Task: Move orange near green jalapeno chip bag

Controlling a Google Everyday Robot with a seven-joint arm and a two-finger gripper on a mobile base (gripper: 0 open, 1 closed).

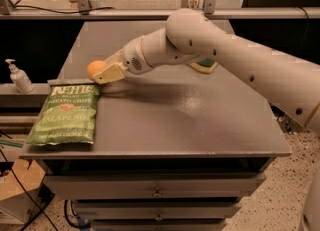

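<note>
The orange [95, 68] is small and round, in my gripper [102, 72] just above the top edge of the green jalapeno chip bag [67, 113]. The bag lies flat at the table's front left corner, with white lettering and a silver top seam. My gripper is opening around the orange, with a cream finger [111, 73] under and beside the fruit. My white arm reaches in from the right across the table.
A dark green and yellow sponge [205, 65] lies at the back right, partly hidden behind my arm. A soap dispenser bottle [20, 77] stands off the table's left edge. The grey table [190, 120] has drawers below its front edge.
</note>
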